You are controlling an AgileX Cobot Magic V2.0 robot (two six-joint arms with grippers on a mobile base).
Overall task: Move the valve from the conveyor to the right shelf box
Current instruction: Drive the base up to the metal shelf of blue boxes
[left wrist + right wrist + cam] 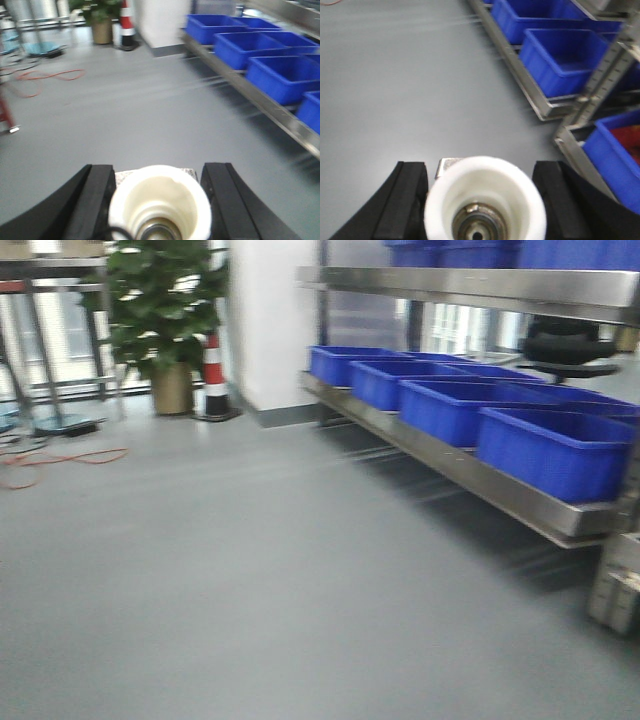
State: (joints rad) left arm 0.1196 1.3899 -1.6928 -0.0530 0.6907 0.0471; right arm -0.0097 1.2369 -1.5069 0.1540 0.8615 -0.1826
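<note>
My left gripper point(157, 169) is shut on a white cup-shaped valve point(160, 200) with a metal core, held between its black fingers point(95, 200). My right gripper point(480, 167) is shut on a similar white valve point(484, 200). A steel shelf point(480, 475) on the right carries several blue boxes point(555, 450). These also show in the left wrist view point(282, 75) and the right wrist view point(560, 60). The conveyor is out of view. The frames are motion-blurred. No gripper shows in the front view.
Grey floor point(250, 570) lies ahead. A potted plant point(165, 320) and a red-white cone point(213, 375) stand by the far wall. An orange cable point(60, 458) lies at the left. A second low rack holds a blue box point(615, 155) at the right.
</note>
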